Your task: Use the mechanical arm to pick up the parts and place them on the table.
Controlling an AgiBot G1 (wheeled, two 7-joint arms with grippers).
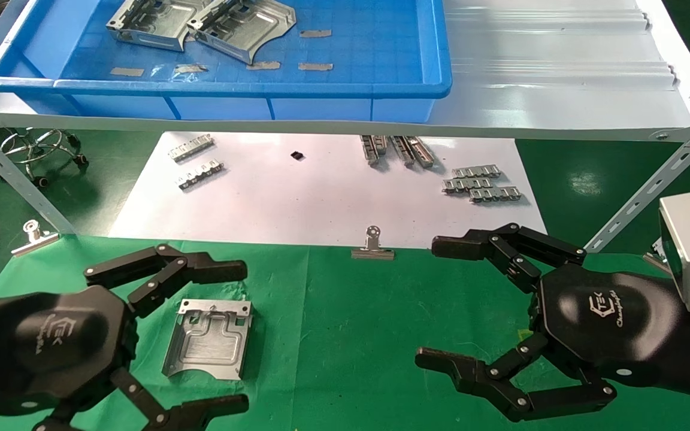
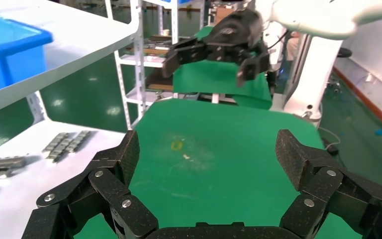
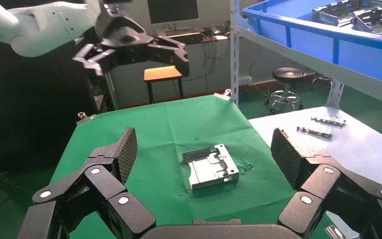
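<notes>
One silver part (image 1: pixel 209 339) flat on green table (image 1: pixel 345 335)

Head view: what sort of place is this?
Probably a factory or lab workcell: stamped metal parts in a blue bin on a white steel shelf, and a green-clothed table over a glossy green floor.

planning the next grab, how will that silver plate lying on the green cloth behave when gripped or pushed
The plate looks like stamped sheet metal with ridges, so probably stiff. Its shiny surface may slip between the fingers. Lying flat on the wrinkled table, it would likely slide or bunch cloth, not roll.
</notes>
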